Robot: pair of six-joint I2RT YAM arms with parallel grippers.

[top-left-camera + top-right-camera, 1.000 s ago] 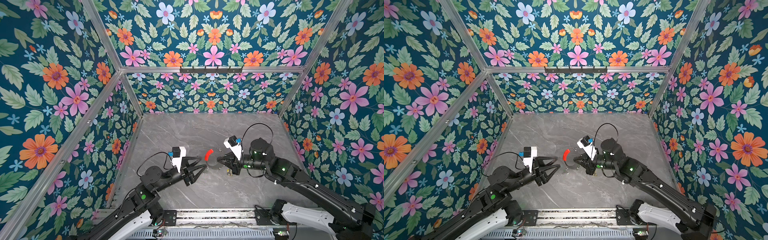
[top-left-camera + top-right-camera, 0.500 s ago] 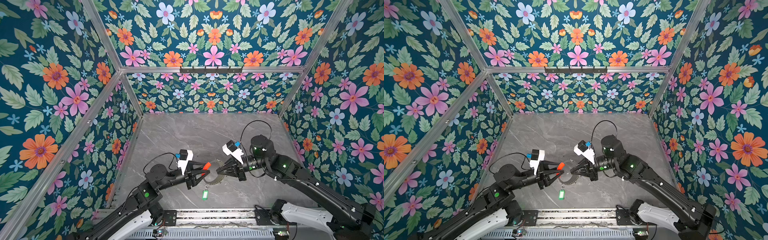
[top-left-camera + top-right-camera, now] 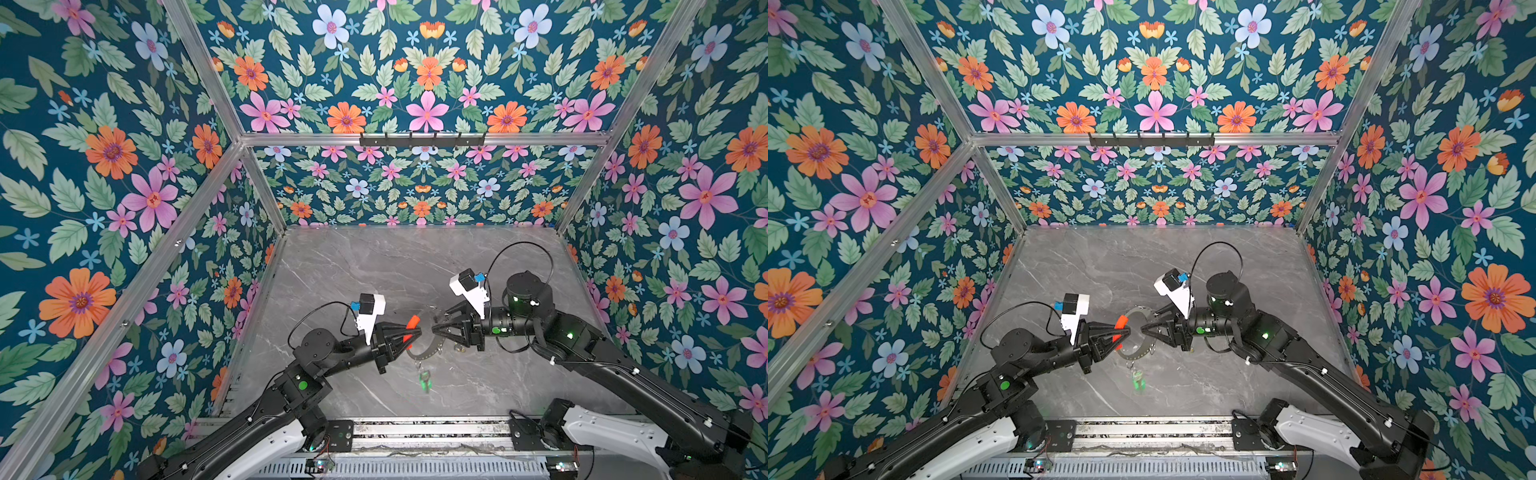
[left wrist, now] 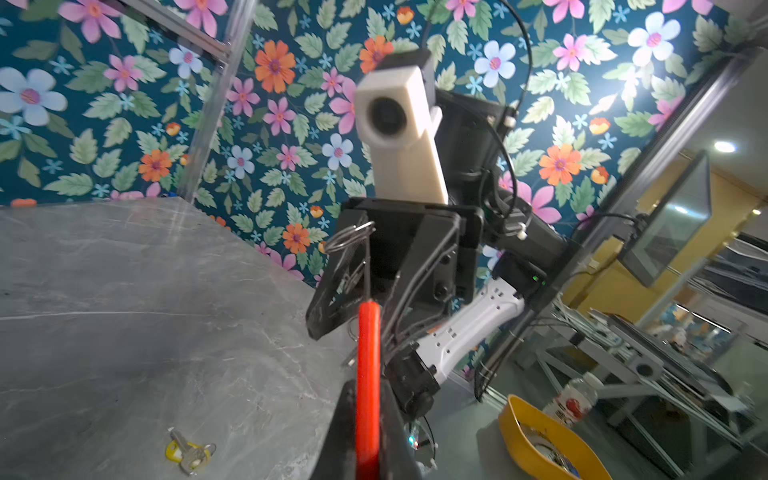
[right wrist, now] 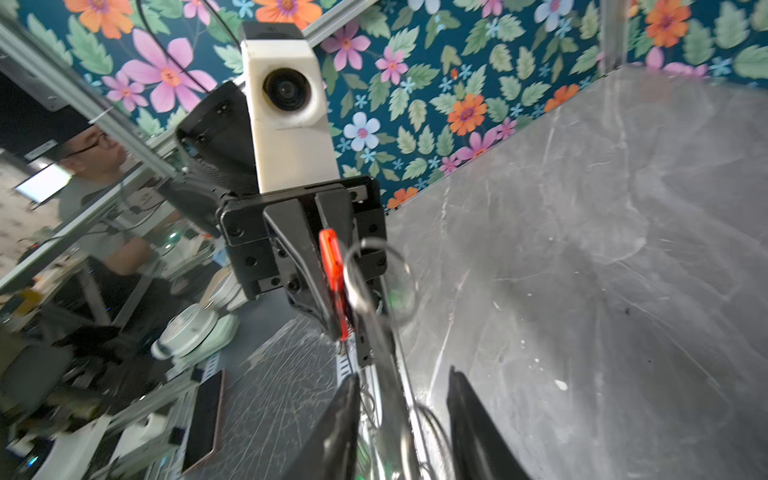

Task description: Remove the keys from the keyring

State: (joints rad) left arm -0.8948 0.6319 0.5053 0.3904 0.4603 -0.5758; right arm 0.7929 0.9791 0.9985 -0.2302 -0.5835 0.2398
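Observation:
The keyring is a thin grey ring held off the table between both arms. My left gripper is shut on its red segment, which runs straight up between the left gripper jaws in the left wrist view. My right gripper is open, and the grey band passes between its spread fingers without being pinched. A green-tagged key dangles blurred under the ring. A brass-yellow key lies loose on the table.
Grey marble table with floral walls on three sides and a metal rail along the front edge. Small silver loops hang on the ring. Outside the enclosure sit a yellow bowl and a bottle.
The left gripper reached in and shut on the red segment. The right gripper, which had been holding the ring, opened. The ring came toward the front, and the green-tagged key now hangs below it.

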